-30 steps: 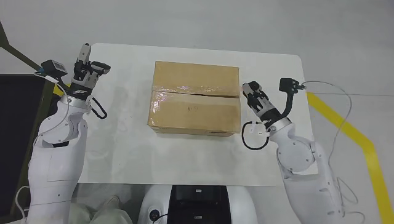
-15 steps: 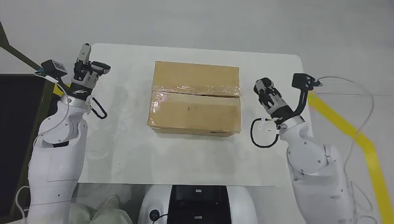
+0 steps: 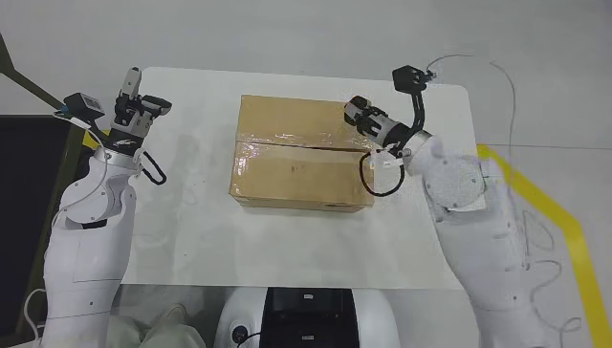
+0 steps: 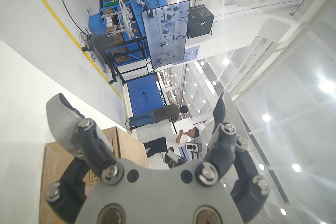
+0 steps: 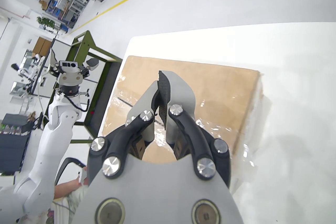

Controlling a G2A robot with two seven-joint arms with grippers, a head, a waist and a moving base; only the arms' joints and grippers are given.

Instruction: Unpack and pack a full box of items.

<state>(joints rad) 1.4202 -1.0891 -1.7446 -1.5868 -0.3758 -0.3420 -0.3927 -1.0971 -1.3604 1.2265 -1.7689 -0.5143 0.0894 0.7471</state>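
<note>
A brown cardboard box (image 3: 301, 152), closed and sealed with clear tape along its middle seam, lies at the centre of the white table (image 3: 191, 233). My right gripper (image 3: 357, 110) hovers over the box's right end near the seam, shut with nothing held; in the right wrist view its fingertips (image 5: 161, 83) press together above the taped box top (image 5: 210, 93). My left gripper (image 3: 134, 88) stands raised over the table's far left corner, well away from the box. In the left wrist view the left gripper (image 4: 140, 107) is open and empty, a box corner (image 4: 123, 141) behind it.
A dark green frame (image 3: 29, 157) with a black surface stands just off the table's left edge. A yellow floor line (image 3: 535, 195) runs past the right side. A thin cable (image 3: 478, 61) trails from the right arm over the table's far right corner.
My right arm has swung from beside the box's right side toward the far edge and inward, bringing its gripper over the box's right end. The left arm has not moved.
</note>
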